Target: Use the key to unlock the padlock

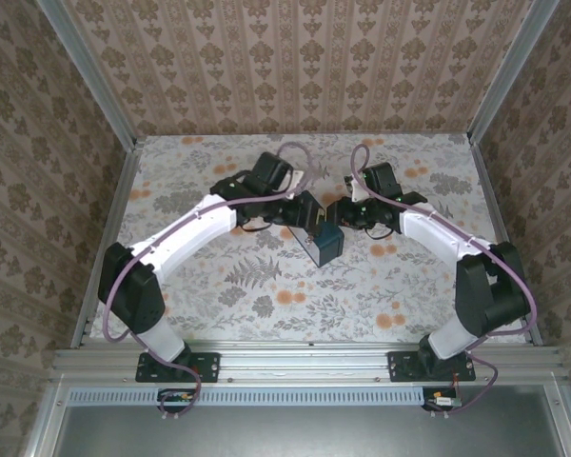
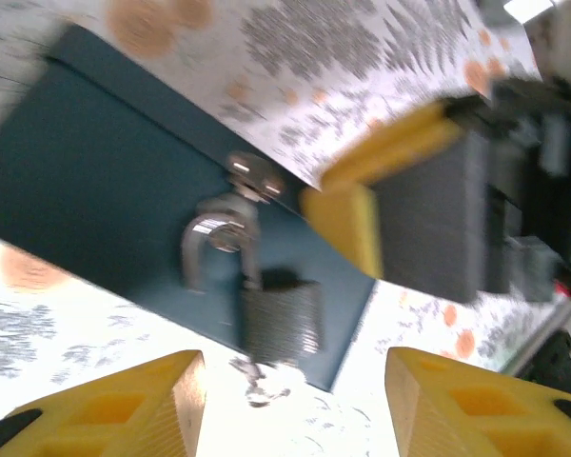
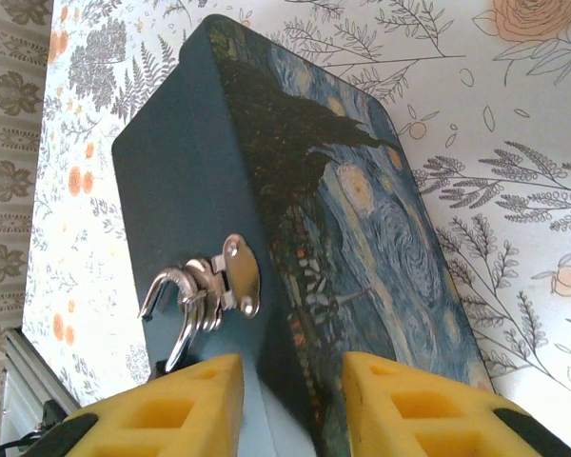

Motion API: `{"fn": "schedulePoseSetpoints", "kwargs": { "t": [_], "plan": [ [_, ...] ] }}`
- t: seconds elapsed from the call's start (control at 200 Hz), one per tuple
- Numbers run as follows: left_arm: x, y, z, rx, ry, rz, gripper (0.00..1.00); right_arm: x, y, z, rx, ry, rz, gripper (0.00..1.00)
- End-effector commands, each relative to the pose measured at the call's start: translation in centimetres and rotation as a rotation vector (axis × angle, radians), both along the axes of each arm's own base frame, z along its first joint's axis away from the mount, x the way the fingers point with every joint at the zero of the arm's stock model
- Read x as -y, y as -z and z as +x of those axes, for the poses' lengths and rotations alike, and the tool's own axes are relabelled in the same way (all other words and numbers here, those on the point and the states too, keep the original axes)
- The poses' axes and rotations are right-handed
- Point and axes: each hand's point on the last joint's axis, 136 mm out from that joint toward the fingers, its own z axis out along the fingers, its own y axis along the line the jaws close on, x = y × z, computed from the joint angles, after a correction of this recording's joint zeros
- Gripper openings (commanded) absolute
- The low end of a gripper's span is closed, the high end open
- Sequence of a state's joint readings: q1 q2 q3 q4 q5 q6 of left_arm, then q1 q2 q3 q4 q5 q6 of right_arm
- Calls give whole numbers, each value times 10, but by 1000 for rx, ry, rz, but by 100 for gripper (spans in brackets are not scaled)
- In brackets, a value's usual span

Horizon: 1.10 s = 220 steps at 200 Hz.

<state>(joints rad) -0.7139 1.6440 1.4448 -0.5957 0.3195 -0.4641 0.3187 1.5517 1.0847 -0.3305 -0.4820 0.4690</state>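
Left wrist: left gripper [image 2: 293,373] gaped wide, padlock [image 2: 281,319] between its fingers, blurry key [image 2: 260,383] beneath. Right gripper [image 3: 293,373] part open near blue box [image 3: 200,181]. Key probably wanted square pinch, gentle twist.

Padlock [image 2: 282,322] motion-blurred, keyway indistinct. Right wrist view: padlock body hidden behind right gripper [image 3: 292,371]; grip on box [image 3: 181,181] unclear.

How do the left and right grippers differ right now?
The left gripper is wide open and holds nothing; the right gripper is narrower, part open near a corner of the blue box, whether gripping it unclear. The left gripper faces the padlock hanging on the box; the right gripper looks along the box's starry-printed face. Both are yellow-tipped.
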Motion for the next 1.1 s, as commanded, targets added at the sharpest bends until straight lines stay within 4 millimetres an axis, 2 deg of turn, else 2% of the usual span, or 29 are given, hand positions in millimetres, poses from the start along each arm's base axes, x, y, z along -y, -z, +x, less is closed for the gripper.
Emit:
{"fn": "schedulePoseSetpoints", "kwargs": {
  "t": [0.0, 0.1, 0.135, 0.15, 0.18, 0.28, 0.385, 0.445, 0.465, 0.505, 0.605, 0.79, 1.095],
  "plan": [
    [-27, -1, 43, 65, -66, 25, 53, 4, -34, -8, 67, 3, -21, 36],
    [-37, 12, 73, 117, -88, 79, 54, 7, -44, -20, 94, 22, -90, 40],
    [-39, 14, 83, 136, -95, 96, 54, 8, -41, -23, 91, 31, -120, 41],
    [-40, 15, 86, 143, -94, 103, 54, 9, -50, -26, 115, 36, -121, 41],
    [-40, 19, 93, 150, -93, 116, 54, 10, -52, -29, 118, 45, -136, 42],
    [-39, 32, 109, 147, -78, 127, 55, 1, -51, -41, 95, 57, -180, 43],
    [-30, 40, 117, 124, -49, 70, 54, -13, -47, -46, 96, 95, -244, 46],
    [-25, 41, 116, 121, -29, 38, 54, -17, -51, -47, 112, 121, -270, 46],
    [-24, 40, 116, 122, -25, 32, 54, -18, -43, -45, 97, 129, -296, 47],
    [-22, 41, 115, 120, -15, 24, 54, -19, -42, -44, 97, 148, -327, 49],
    [-21, 44, 112, 106, -4, 19, 54, -17, -38, -41, 101, 179, -396, 59],
    [-21, 52, 97, 68, 9, -5, 52, -12, -31, -36, 92, 213, -484, 64],
    [-16, 58, 63, 6, 28, -60, 48, -23, -24, -28, 97, 204, -517, 62]
  ]
}}
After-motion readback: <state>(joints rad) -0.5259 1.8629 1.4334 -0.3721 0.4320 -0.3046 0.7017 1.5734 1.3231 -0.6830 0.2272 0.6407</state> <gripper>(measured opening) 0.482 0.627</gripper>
